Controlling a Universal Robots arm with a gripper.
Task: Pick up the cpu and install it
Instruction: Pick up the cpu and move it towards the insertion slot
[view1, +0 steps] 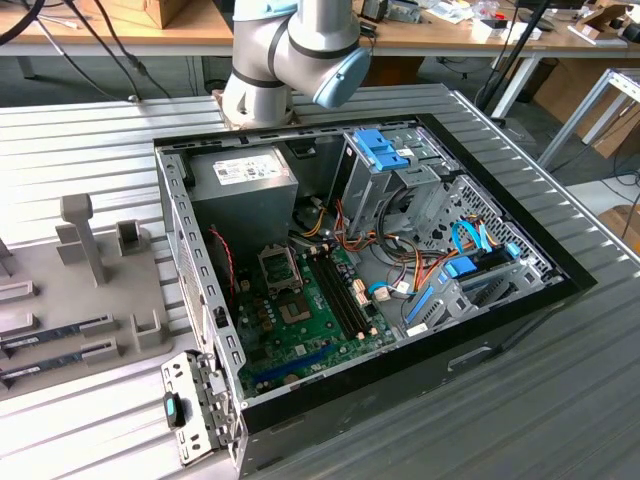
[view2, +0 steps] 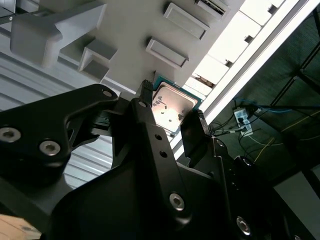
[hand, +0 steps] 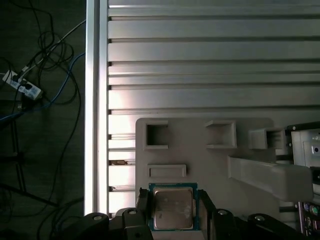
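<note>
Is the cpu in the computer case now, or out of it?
Out. In both wrist views the cpu is over the grey tray on the ribbed table; lifted, not resting.

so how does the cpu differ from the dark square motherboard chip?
Colour: the cpu has a silver-grey top with a thin green rim; the motherboard chip is dark. Place: the cpu is over the grey tray, outside the computer case; the motherboard chip sits on the green motherboard inside it. State: the gripper has its fingers on two opposite edges of the cpu; nothing touches the motherboard chip. Both are flat squares.
</note>
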